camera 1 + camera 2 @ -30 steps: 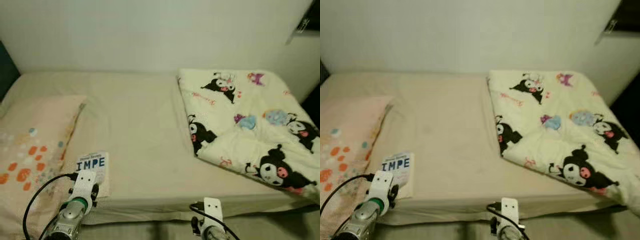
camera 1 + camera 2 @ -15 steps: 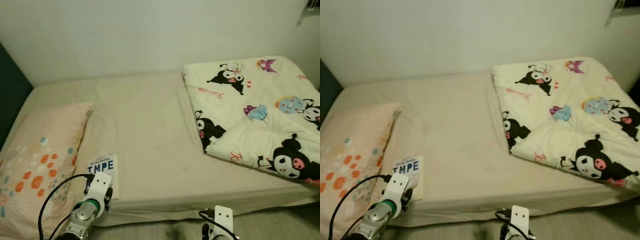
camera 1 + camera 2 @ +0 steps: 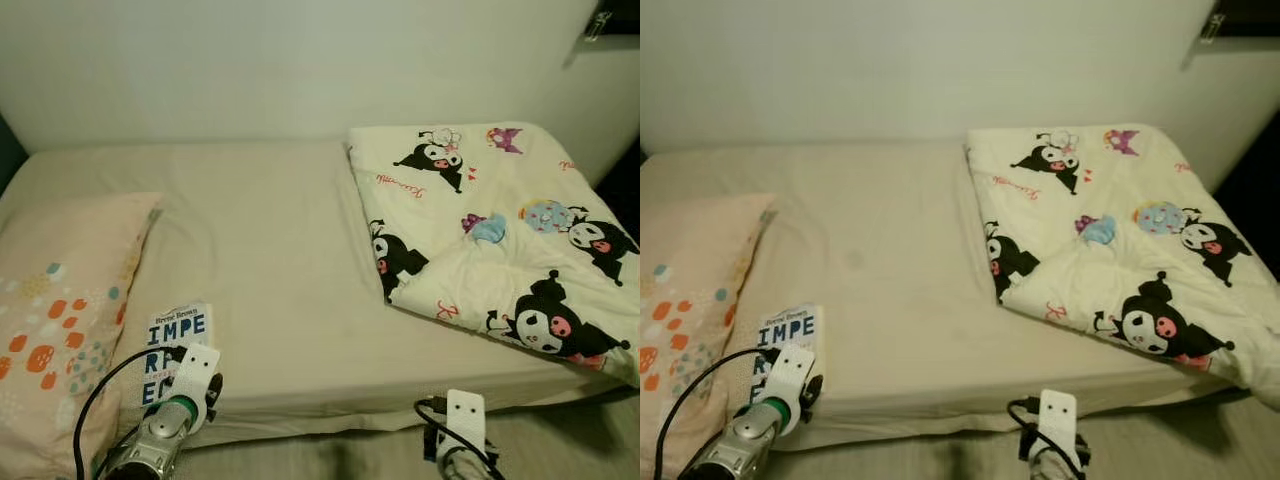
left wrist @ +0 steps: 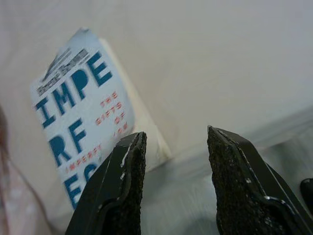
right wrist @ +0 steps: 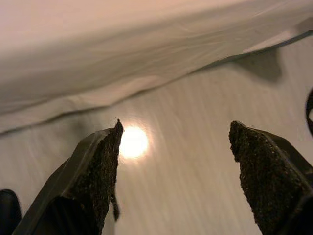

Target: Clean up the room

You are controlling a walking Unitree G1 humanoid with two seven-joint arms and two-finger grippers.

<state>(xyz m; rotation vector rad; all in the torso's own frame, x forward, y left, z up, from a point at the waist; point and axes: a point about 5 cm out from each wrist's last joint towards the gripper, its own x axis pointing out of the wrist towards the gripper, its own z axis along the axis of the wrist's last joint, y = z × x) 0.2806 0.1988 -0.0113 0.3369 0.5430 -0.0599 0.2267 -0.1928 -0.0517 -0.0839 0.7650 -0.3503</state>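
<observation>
The bed sheet (image 3: 270,260) is matt, faintly creased cloth; at three o'clock lies a soft printed quilt (image 3: 490,240). The book (image 4: 78,117) looks smooth-covered paper. Rough black fingertips (image 4: 128,166).

Your left arm (image 3: 160,440) is a silver cylinder with a green ring behind a white bracket; a black cable loops off it. Your right arm (image 3: 462,440) has the same white bracket and cable. The fingers (image 4: 122,191) are black with rough, gritty pads.

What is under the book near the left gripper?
The book lies flat on the beige bedsheet, beside the pillow. Its underside is hidden.
</observation>
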